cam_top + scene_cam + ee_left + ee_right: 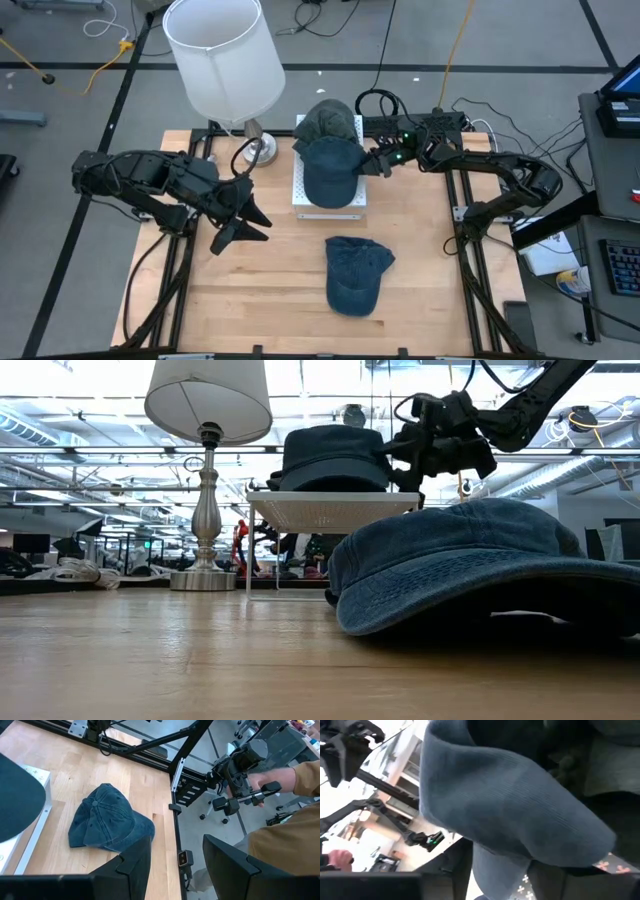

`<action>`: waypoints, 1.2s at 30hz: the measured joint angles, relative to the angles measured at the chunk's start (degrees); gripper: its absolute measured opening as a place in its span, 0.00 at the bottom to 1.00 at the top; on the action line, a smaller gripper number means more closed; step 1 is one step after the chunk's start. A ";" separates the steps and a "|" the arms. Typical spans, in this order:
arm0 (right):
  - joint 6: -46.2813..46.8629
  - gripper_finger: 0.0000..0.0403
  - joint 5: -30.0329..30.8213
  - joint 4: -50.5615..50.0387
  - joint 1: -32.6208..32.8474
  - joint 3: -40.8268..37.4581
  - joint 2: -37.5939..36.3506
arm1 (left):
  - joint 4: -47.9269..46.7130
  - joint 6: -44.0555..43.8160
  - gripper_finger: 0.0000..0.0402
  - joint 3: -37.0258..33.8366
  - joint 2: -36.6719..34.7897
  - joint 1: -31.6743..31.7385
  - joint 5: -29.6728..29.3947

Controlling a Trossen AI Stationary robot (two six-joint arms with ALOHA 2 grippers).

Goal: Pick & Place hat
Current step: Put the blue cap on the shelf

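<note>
Nearest us lies a faded denim cap (356, 274) on the table (270, 300). Farther, a dark cap (330, 168) sits on the white rack (345, 205), right gripper (378, 163) at its side, fingers parted around cloth in its wrist view. Left gripper (245, 222) gapes empty; only the wrist views show a person's hand (267, 775).

On your worktop (260, 290), a raised stand (330, 205) at rear centre carries two hats: the rear hat (325, 122) behind the front hat (330, 170). A third hat (355, 275) lies before the stand. The lamp (225, 60) stands left of it.
</note>
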 joint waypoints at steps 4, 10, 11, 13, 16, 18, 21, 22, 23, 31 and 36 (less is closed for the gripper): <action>-0.18 0.50 -0.17 -0.03 0.02 0.00 0.00 | 0.00 -0.32 0.46 0.00 0.00 0.00 0.00; -0.70 0.58 -2.30 -0.83 0.00 0.00 -0.02 | 0.02 -0.83 0.46 0.00 0.00 0.00 2.36; -1.30 0.58 -2.26 -0.88 0.00 0.00 0.00 | 0.02 -0.83 0.46 0.00 0.00 0.00 2.59; -2.55 0.58 -2.12 -1.06 0.00 0.00 0.00 | 0.04 -0.83 0.46 0.00 0.00 -0.02 2.84; -3.44 0.57 -2.41 -1.85 -0.10 0.00 0.00 | 0.04 -1.08 0.46 0.00 0.00 0.00 2.84; -3.89 0.56 -2.79 -2.91 -0.43 0.00 -0.39 | 0.04 -1.65 0.46 0.00 0.00 0.00 2.86; -7.21 0.55 -2.31 -5.94 -0.98 -0.04 -1.43 | 0.07 -2.03 0.46 0.00 0.00 -0.11 3.37; -8.22 0.55 -2.24 -7.36 -1.29 -0.04 -1.79 | 0.05 -2.08 0.46 0.00 0.00 -0.11 3.60; -8.85 0.55 -2.32 -8.43 -1.63 -0.04 -2.18 | 0.07 -2.10 0.46 0.00 0.00 -0.11 3.83; -16.13 0.55 -0.66 -18.89 -4.74 -0.04 -6.34 | 0.07 -2.57 0.46 0.00 0.00 -0.11 4.10; -18.78 0.55 2.18 -23.16 -5.17 -0.04 -10.19 | 0.07 -2.71 0.46 0.00 0.00 -0.11 4.09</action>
